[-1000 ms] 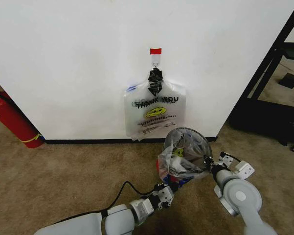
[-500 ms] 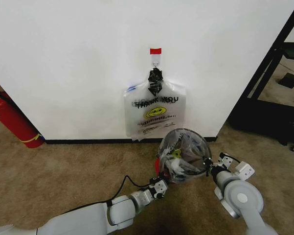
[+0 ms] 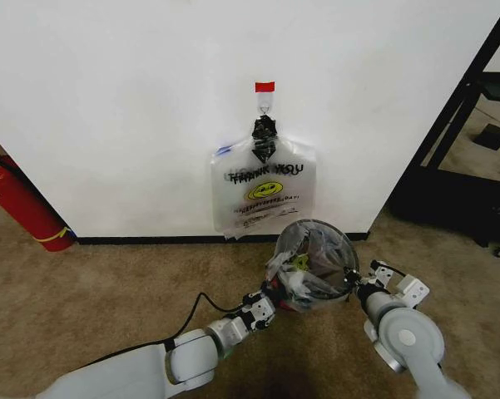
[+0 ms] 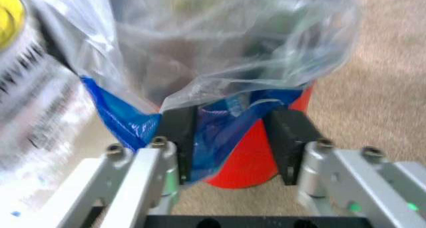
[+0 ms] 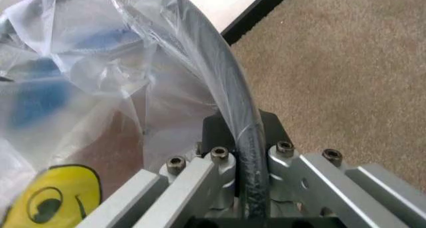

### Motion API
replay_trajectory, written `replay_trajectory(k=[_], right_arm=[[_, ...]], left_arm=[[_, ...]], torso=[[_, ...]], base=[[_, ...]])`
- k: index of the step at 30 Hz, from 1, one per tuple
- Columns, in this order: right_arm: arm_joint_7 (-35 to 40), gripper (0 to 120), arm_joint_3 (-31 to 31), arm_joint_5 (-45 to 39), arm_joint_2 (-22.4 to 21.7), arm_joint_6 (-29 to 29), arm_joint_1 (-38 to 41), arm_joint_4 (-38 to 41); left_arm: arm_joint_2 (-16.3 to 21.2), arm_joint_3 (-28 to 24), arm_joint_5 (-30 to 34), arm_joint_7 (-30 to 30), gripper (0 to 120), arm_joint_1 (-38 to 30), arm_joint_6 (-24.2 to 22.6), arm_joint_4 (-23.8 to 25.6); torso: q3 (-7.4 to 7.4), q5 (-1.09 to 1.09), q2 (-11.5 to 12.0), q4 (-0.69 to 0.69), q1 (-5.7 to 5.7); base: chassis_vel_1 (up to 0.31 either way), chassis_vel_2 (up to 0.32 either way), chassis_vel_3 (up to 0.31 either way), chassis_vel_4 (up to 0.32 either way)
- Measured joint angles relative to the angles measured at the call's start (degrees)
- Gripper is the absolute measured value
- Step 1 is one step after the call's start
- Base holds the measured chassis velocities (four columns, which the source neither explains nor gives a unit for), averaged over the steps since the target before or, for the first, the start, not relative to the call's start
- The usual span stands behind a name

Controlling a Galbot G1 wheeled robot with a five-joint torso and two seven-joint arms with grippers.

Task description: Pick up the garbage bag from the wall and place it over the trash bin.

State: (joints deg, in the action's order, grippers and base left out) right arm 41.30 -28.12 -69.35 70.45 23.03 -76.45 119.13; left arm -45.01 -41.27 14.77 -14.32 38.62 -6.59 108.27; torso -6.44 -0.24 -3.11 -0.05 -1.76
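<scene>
Draping over the trash bin (image 3: pixel 316 270) near the wall (image 3: pixel 108 108), the garbage bag (image 3: pixel 304 274) is mostly on. Right gripper (image 3: pixel 355 283) is clamped on the rim and plastic, left gripper (image 4: pixel 230 143) sits spread around a blue fold.

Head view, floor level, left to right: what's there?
Fire extinguisher → left pincer → trash bin draped with the garbage bag → right pincer → black frame.
</scene>
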Motion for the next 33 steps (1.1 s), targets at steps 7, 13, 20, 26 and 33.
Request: replay_trajectory(k=[7, 13, 20, 26, 33], right_arm=[[-0.24, 0, -0.01, 0.67, -0.16, -0.23, 0.23, -0.56], [-0.26, 0, -0.34, 0.75, -0.3, -0.32, 0.43, -0.66], [-0.27, 0, -0.51, 1.17, -0.39, -0.41, 0.73, -1.45], [-0.38, 0, -0.37, 1.31, -0.31, -0.57, 0.7, -1.4], [-0.41, 0, 0.38, 1.65, -0.22, -0.59, 0.64, -0.99]], left_arm=[[4.14, 1.53, -0.14, 1.27, 73, 0.12, 0.62, 5.43], [6.43, 1.9, -0.11, 1.77, 93, 1.53, 1.54, 7.57], [9.19, 7.22, 1.45, 3.6, 100, 6.53, 5.28, 10.92], [10.42, 11.26, 5.22, 3.64, 100, 7.98, 7.84, 14.11], [5.66, 13.31, 15.24, 0.68, 100, 4.3, 5.07, 12.3]], torso=[[0.0, 0.0, 0.0, -0.01, 0.0], [0.0, 0.0, 0.0, -0.01, 0.0], [0.0, -0.01, 0.0, -0.01, 0.0], [0.0, 0.01, 0.0, 0.01, 0.0], [0.0, 0.0, 0.0, -0.04, 0.0]], base=[[0.0, 0.0, 0.0, 0.0], [0.0, 0.0, 0.0, 0.0], [0.0, 0.0, 0.0, 0.0], [0.0, 0.0, 0.0, 0.0], [0.0, 0.0, 0.0, 0.0]])
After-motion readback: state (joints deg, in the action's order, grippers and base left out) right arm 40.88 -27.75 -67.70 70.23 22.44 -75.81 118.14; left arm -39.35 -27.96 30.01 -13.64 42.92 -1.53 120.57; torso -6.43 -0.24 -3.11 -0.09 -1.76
